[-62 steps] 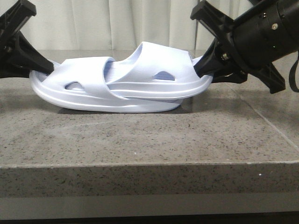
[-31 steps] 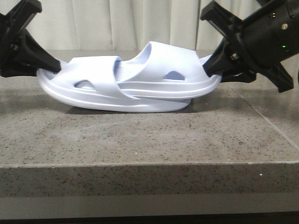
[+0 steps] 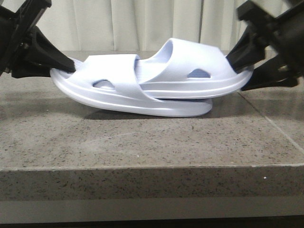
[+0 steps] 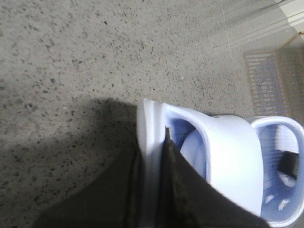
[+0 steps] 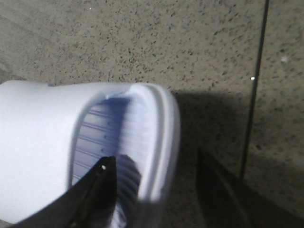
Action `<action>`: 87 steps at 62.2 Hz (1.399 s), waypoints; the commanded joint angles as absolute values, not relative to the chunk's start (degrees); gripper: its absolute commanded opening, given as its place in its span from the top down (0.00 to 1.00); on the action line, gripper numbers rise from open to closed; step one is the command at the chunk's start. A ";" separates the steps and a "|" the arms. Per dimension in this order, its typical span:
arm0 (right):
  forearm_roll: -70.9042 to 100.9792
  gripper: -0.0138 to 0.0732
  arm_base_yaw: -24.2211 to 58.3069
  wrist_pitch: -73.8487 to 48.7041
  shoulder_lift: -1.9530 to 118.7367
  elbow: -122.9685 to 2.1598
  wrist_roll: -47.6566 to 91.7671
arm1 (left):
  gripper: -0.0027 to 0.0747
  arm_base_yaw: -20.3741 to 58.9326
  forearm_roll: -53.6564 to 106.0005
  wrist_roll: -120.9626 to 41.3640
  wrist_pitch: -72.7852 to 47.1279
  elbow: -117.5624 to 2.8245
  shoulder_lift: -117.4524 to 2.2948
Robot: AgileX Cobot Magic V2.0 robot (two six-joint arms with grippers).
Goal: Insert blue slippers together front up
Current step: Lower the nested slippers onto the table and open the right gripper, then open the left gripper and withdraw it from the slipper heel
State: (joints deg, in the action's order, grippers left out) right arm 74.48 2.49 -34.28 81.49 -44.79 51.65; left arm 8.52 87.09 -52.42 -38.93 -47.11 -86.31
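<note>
Two pale blue slippers lie nested on the stone table (image 3: 142, 142). The heel of the right slipper (image 3: 185, 59) is pushed under the strap of the left slipper (image 3: 114, 78), and both straps face up. The pair is tilted, with the left toe raised off the table. My left gripper (image 3: 64, 66) is shut on that toe rim, seen in the left wrist view as a pale rim (image 4: 151, 128) pinched between both fingers. My right gripper (image 3: 242, 71) straddles the right slipper's toe (image 5: 156, 118). One finger is over the insole, the other stands apart from the sole.
The grey speckled table has a seam (image 5: 254, 85) running close to the right gripper. Its front edge (image 3: 152, 166) is well in front of the slippers. White curtains (image 3: 142, 23) hang behind.
Both arms and the nested slippers have shifted to the right and slightly up. The left toe is lifted higher. The right gripper is blurred with motion.
</note>
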 commanded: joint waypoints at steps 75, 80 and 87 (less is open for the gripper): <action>68.64 0.34 -14.50 -46.63 70.81 -46.16 52.66 | 0.64 9.00 89.59 -52.40 -35.39 -48.57 -84.59; 68.64 0.34 -14.50 -47.04 70.81 -46.16 52.66 | 0.51 9.00 88.65 -52.40 -35.80 -48.57 -84.59; 68.11 0.34 -14.50 -47.39 70.81 -46.16 52.66 | 0.43 9.00 83.38 -52.40 -35.80 -49.84 -84.59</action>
